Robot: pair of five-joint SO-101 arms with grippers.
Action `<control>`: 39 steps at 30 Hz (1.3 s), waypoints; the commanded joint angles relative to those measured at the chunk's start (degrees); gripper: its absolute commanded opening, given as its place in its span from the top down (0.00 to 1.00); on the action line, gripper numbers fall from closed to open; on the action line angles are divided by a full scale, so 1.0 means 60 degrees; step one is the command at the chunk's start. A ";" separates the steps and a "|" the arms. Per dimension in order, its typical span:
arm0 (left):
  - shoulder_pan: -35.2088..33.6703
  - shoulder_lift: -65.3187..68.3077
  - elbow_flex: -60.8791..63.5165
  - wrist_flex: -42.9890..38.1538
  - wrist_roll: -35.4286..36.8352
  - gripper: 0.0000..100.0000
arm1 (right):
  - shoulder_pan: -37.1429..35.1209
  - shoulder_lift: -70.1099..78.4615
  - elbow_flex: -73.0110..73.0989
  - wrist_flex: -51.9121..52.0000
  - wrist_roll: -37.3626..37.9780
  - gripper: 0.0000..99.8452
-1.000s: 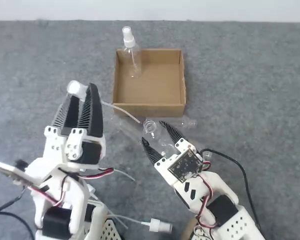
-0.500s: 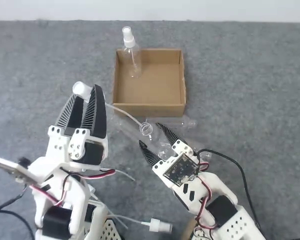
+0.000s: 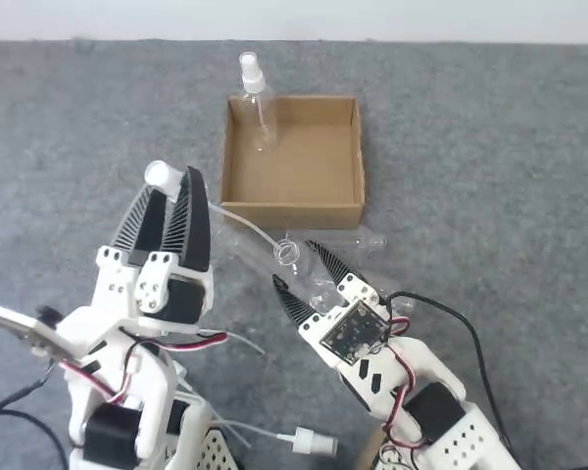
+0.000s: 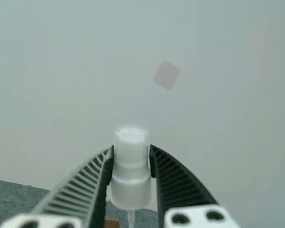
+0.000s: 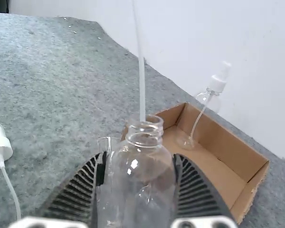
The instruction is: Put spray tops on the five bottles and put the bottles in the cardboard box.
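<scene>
Okay, high view: the left gripper (image 3: 170,183) is clenched on a spray top (image 3: 158,174). Its tube (image 3: 245,227) slants toward 4 o'clock and reaches the mouth of the bottle (image 3: 312,276) grasped by the right gripper (image 3: 296,264), probably held so to thread the tube in. The cardboard box (image 3: 292,208) sits at 12 o'clock, its near wall just beyond the bottle, with one capped bottle (image 3: 258,98) in its 11 o'clock corner. Open bench (image 3: 470,147) lies toward 3 o'clock.

Left wrist view: the gripper fingers (image 4: 168,175) pinch the top's collar, tube down.

Right wrist view: the tube tip is at the bottle's rim, with little slack sideways.
</scene>
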State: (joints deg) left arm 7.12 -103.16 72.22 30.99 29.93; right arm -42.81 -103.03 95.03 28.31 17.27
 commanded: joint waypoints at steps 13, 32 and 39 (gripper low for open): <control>0.2242 -0.0176 0.0330 0.1070 -0.1568 0.99 | -0.0051 -0.0168 0.0234 -0.0022 0.0176 0.99; 0.3341 -0.0176 0.0740 0.2579 -0.2916 0.99 | -0.0037 -0.0168 0.0205 -0.0066 0.0220 0.99; 0.3370 -0.0176 0.1165 0.2242 -0.2916 0.99 | -0.0037 -0.0168 0.0205 -0.0051 0.0234 0.99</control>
State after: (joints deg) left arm 26.64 -103.25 79.16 45.58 13.05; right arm -42.73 -102.95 95.03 28.40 17.63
